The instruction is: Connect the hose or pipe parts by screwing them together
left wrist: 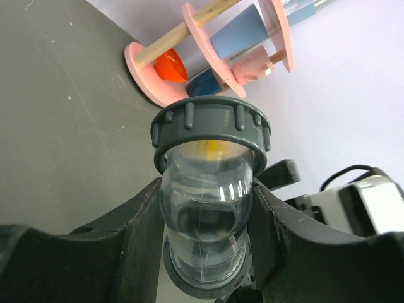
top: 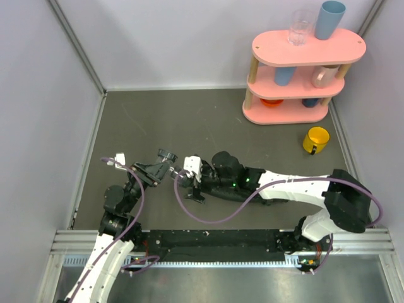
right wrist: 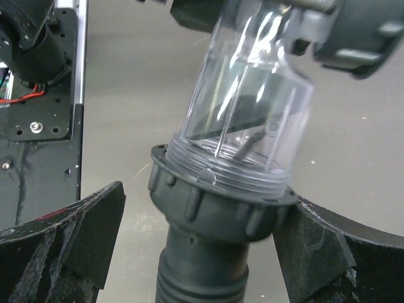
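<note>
Left claw (left wrist: 205,211) is pinching the clear plastic elbow fitting (left wrist: 205,189) above the grey table top; right claw (right wrist: 208,243) is gaping around the dark-grey ring nut (right wrist: 208,202) on the black ribbed hose (right wrist: 199,284). Leaning fitting is probably risking cross-threading.

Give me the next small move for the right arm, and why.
Probably close the right gripper on the ring nut: its jaws stand open either side of the nut, not touching it. The left gripper clamps the clear fitting, whose end sits in the nut, so the nut could then be turned.
</note>
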